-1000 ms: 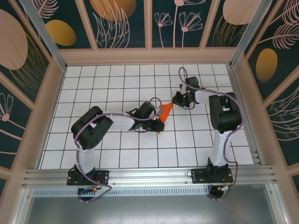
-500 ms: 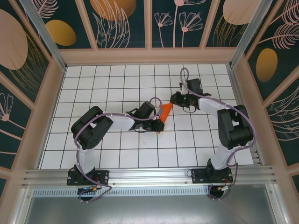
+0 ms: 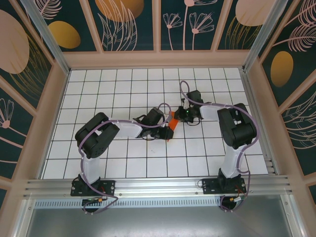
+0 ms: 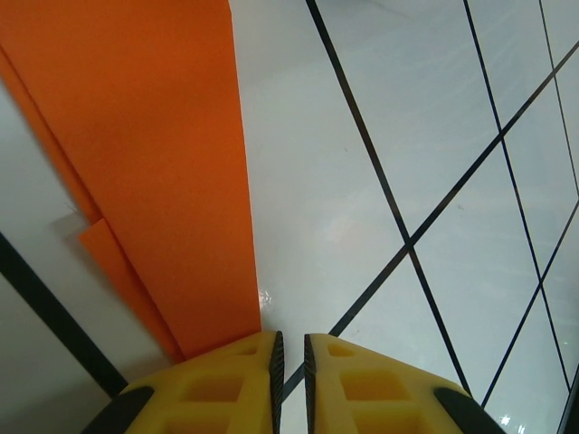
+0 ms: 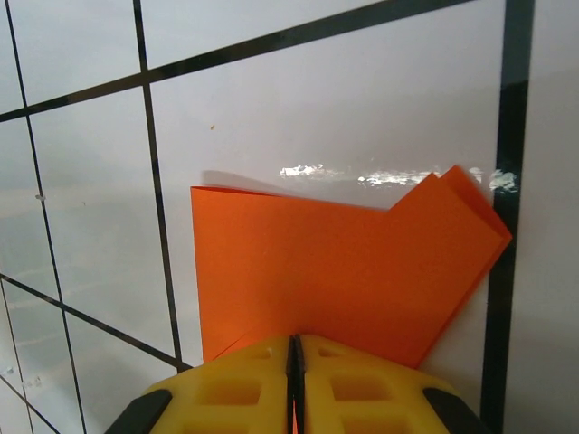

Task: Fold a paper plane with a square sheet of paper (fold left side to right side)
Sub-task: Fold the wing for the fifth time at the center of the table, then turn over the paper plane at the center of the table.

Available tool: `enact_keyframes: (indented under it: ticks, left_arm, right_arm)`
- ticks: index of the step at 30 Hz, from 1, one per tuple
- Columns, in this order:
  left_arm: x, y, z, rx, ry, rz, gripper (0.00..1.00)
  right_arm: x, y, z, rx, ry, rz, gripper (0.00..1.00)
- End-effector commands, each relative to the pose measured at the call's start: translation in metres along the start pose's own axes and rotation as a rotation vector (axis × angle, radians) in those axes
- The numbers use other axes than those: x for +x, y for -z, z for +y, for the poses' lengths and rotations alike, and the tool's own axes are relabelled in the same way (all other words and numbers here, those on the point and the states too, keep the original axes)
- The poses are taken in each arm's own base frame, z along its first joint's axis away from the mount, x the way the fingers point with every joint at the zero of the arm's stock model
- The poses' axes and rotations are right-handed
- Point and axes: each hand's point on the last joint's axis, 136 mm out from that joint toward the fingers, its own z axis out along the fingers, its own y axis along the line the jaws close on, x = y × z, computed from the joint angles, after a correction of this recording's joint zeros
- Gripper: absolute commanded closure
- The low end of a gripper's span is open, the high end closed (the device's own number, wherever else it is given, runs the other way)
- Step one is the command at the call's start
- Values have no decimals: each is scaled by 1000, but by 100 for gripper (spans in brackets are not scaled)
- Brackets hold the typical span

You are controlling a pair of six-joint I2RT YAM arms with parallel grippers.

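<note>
Seen from above, the square sheet of paper (image 3: 173,118) lies on the table (image 3: 123,89), already folded narrow, with the left gripper (image 3: 169,131) at its near end and the right gripper (image 3: 180,116) at its far-right corner. In the left wrist view, the jaws are nearly clenched and grasp nothing, resting at the sheet's edge. In the right wrist view, the jaws are nearly closed over layered flaps; the first folds look done, but there is no dart yet.

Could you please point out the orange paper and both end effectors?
orange paper (image 5: 335,280), right wrist view, sheet's middle.
left end effector (image 4: 291,342), left wrist view, between fingertips.
right end effector (image 5: 294,344), right wrist view, between fingertips.
</note>
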Motion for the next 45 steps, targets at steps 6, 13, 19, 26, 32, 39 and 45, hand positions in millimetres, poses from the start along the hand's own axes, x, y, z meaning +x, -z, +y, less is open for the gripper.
enact_keyframes:
  ticks: [6,13,19,26,32,39,45]
  left_arm:
    - [90,3,23,-80,58,263,82]
    - [100,9,17,-69,51,274,82]
    - [109,12,13,-63,42,292,82]
    - [113,18,13,-56,64,271,82]
    - [106,27,5,-33,53,222,82]
    - [40,79,-30,8,-21,-37,75]
    - [-18,133,-6,-175,-14,-311,67]
  right_arm:
    - [1,-7,-24,98,-39,14,88]
    - [0,-7,-25,106,-37,18,88]
    - [0,-7,-26,108,-38,18,88]
    - [-4,-5,-23,94,-36,9,88]
    - [-12,0,-4,8,-10,-17,87]
    - [-57,56,39,-19,90,-193,69]
    - [-67,116,48,103,87,-328,49]
